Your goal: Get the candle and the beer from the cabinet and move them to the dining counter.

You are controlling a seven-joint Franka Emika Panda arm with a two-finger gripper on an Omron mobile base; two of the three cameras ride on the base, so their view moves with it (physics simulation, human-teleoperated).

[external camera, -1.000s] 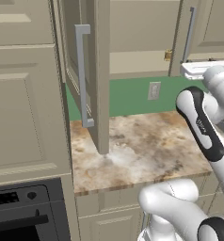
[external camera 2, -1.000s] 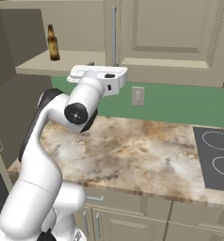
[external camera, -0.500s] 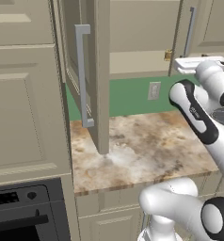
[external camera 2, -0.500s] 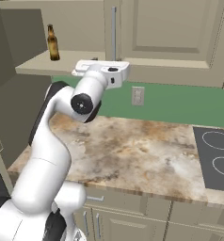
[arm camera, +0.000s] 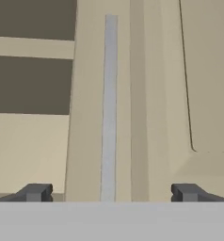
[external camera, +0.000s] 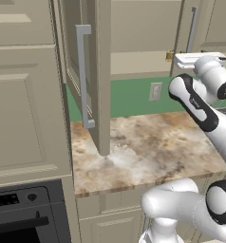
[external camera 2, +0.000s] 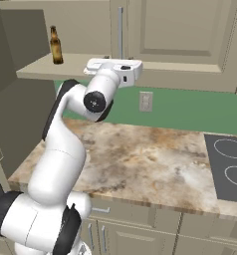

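Pincer (arm camera: 109,192) spread wide, aimed at long grey bar handle (arm camera: 109,108) of shut beige cabinet door (external camera 2: 185,40); opening step judged underway, closer approach needed.

Even, soft rendered light; sharp, glare-free.

A marbled stone tabletop (external camera 2: 140,159) runs below a green backsplash (external camera 2: 190,107) bearing a white socket plate (external camera 2: 146,101). A black cooktop (external camera 2: 229,167) sits at its right end. At left, a tall beige unit (external camera: 24,118) houses a black oven (external camera: 24,213).
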